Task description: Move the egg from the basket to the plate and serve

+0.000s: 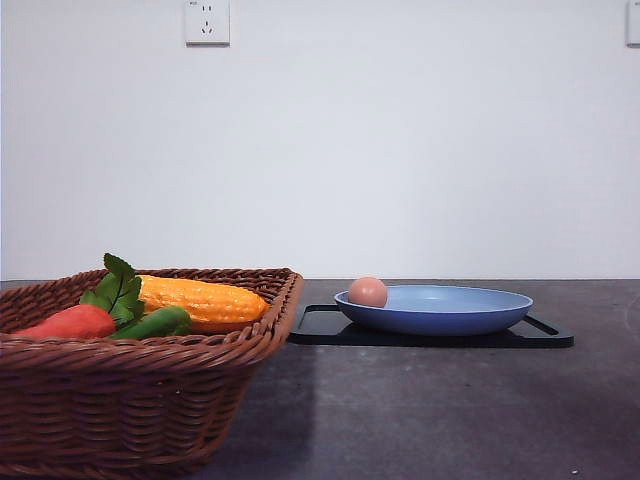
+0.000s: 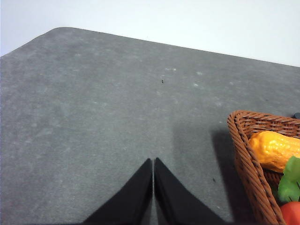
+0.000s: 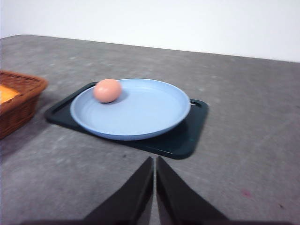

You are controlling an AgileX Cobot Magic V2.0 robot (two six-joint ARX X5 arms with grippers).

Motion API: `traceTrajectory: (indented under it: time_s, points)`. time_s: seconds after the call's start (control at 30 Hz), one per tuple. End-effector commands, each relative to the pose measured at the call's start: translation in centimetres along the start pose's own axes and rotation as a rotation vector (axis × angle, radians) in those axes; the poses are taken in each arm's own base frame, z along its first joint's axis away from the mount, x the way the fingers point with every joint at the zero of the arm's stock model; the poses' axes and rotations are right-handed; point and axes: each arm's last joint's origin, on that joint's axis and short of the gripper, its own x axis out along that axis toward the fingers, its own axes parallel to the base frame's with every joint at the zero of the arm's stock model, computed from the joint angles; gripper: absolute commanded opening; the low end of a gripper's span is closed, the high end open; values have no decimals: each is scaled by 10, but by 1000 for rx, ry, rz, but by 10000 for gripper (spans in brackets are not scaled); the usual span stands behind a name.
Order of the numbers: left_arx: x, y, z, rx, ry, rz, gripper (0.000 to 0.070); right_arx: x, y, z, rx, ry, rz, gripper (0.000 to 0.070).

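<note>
- The egg [image 1: 368, 291] lies in the blue plate [image 1: 470, 318] near its left rim, on its side; from the right wrist view its long axis runs roughly left-right.
- The plate sits on a black tray [image 1: 545, 336], right of the basket [image 1: 150, 400].
- The basket holds a corn cob [image 1: 205, 301] and a carrot [image 1: 68, 322].
- Left gripper [image 2: 153, 161] is clenched, empty, above bare table [image 2: 93, 117].
- Right gripper [image 3: 154, 160] is clenched, empty, near the tray.

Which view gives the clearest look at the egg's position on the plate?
The right wrist view: it looks down on the egg resting just inside the plate rim. The front view shows the egg side-on, its base hidden behind the rim.
</note>
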Motion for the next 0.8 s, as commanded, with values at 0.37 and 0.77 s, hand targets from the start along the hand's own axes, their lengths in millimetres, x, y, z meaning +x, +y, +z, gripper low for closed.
traceTrajectory:
  time_s: [0.37,0.77]
  points:
    - [2,1,-9,-4,38,8,0,1,1,-2,-19,11,-18,0]
    - [2,1,-9,-4,38,9,0,0,-4,-2,-20,18,-192,0]
